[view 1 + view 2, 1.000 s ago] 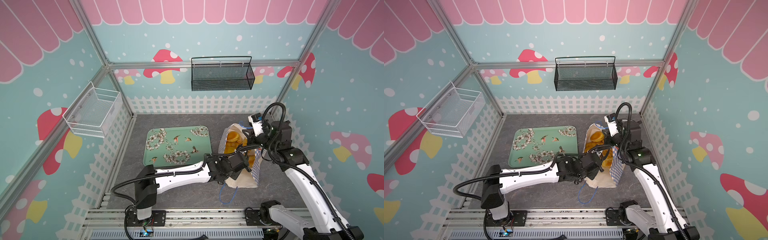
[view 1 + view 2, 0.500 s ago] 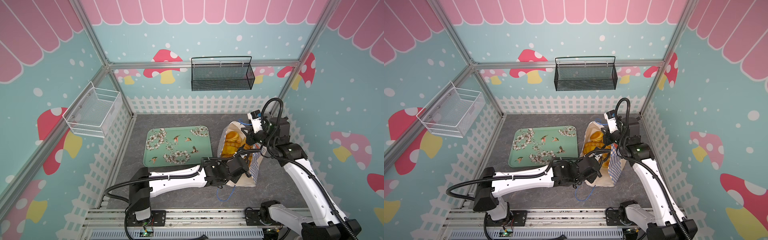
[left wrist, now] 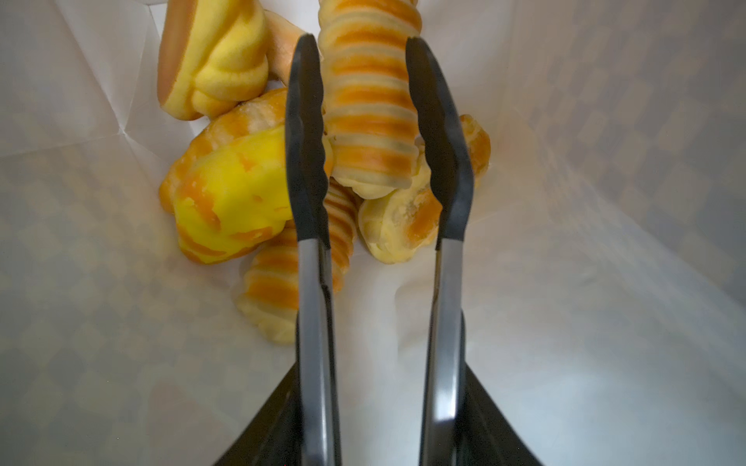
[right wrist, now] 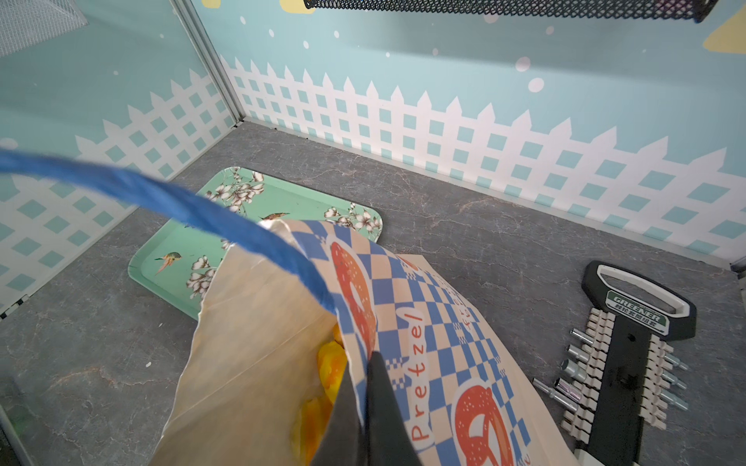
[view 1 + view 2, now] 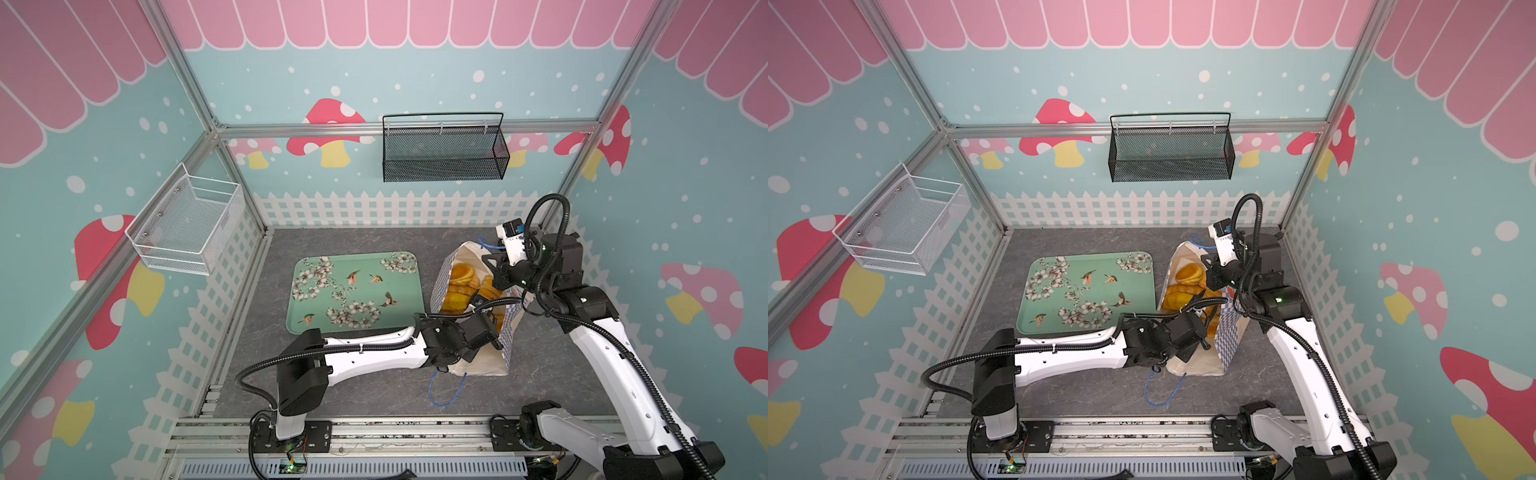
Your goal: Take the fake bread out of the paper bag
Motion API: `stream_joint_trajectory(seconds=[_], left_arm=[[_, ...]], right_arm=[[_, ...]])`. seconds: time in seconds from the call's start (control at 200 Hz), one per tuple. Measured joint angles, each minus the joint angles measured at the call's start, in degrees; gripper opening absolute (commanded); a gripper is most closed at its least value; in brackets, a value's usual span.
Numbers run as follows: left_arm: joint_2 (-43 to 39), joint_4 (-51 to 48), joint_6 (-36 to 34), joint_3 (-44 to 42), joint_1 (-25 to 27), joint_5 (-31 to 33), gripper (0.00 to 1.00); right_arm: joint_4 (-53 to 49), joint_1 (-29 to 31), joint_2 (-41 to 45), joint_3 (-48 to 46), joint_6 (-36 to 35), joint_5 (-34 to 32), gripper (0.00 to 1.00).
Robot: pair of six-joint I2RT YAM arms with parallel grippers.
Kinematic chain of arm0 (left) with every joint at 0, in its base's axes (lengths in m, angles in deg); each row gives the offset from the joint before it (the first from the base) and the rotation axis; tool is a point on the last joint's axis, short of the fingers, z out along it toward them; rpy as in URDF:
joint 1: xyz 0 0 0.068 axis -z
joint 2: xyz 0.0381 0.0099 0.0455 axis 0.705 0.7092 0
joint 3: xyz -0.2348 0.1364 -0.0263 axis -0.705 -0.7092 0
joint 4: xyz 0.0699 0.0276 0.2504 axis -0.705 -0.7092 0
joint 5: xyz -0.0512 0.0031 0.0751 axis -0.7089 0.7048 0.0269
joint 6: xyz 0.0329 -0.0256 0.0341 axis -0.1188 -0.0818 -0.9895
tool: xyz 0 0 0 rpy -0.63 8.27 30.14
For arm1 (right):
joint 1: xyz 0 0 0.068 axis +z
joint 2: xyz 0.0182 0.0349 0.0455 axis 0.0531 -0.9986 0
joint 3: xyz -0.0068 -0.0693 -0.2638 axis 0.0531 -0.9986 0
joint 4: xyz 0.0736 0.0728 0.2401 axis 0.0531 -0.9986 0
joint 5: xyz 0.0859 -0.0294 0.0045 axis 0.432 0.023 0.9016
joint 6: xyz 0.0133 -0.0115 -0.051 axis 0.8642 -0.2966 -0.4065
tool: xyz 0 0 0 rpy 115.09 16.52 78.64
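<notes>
Okay, the fake bread sits piled inside the paper bag, with orange-yellow pieces showing through the open mouth in both top views. The left wrist view looks down into the bag: a striped ridged roll on top, a yellow glazed piece beside it, another ridged roll underneath, more pieces behind. Down in the bag is the left claw. Its two long fingers are apart with the striped roll between them, and both sides of the roll meet the fingers. Cannot tell whether it is squeezed or only straddled.

Up at the bag's rim the right claw is clenched on the paper, one finger inside and one on the checkered outside by the "Pretzel" lettering. Some fake bread peeks out just beside that pinch. One blue cord handle arcs across the right wrist view; the other lies on the desk toward the front edge.

The bag is on the right half of the desk, just beside the right edge of the green floral tray, which lies mid-desk. A black socket holder lies on the desk near the bag, seen in the right wrist view. A black mesh basket hangs on the back wall and a white wire basket on the left wall.
</notes>
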Motion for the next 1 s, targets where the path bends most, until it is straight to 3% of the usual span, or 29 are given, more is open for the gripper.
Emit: stream_joint_trajectory(seconds=[0.35,0.67,1.001], left_arm=[[6.3,0.1,-2.8,5.0,0.0,0.2,0.53],[10.1,-2.5,-3.8,8.5,0.0,5.2,0.51],[9.9,-3.2,-5.1,8.5,-0.6,6.4,0.31]], right_arm=[[0.4,0.0,0.6,-1.1,0.9,0.7,0.0],[0.4,0.0,0.8,-1.6,1.0,0.5,0.0],[0.4,0.0,0.8,-1.6,1.0,0.3,0.0]])
